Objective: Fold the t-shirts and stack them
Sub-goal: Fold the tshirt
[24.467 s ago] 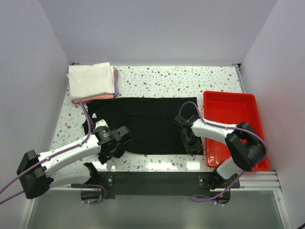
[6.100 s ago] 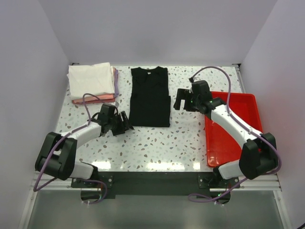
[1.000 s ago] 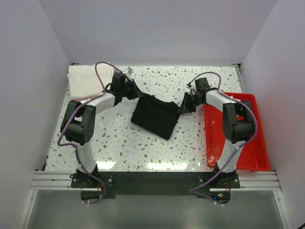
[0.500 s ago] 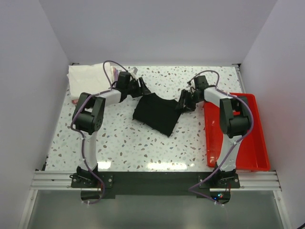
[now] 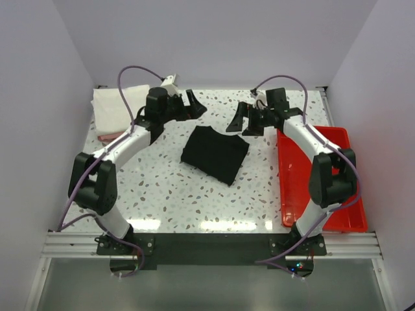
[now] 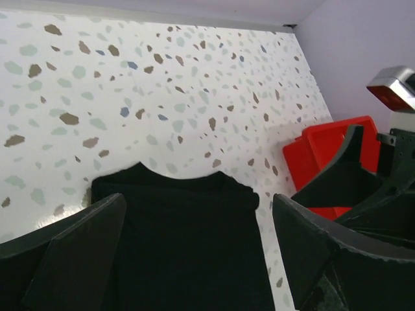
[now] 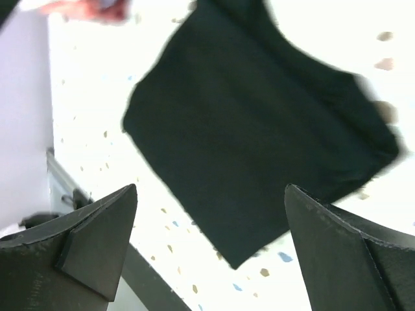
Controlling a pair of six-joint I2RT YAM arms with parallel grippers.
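The black t-shirt [image 5: 215, 153] lies folded into a rough square, turned at an angle, in the middle of the table. Above its far left corner my left gripper [image 5: 192, 105] hovers open with nothing between its fingers; its wrist view looks down on the shirt [image 6: 188, 253]. My right gripper [image 5: 241, 121] is open too, above the far right corner, and the shirt [image 7: 259, 136] fills its view. A stack of folded t-shirts [image 5: 117, 110], white on top with a pink edge [image 5: 107, 137], sits at the back left corner, partly hidden by the left arm.
A red tray [image 5: 324, 168] lies along the right side of the table, under the right arm, and shows in the left wrist view [image 6: 324, 146]. Walls close in the table at the back and on both sides.
Both grippers have gone from shut to open and let go of the black shirt. They have lifted up and back, and the shirt has settled flat on the table.
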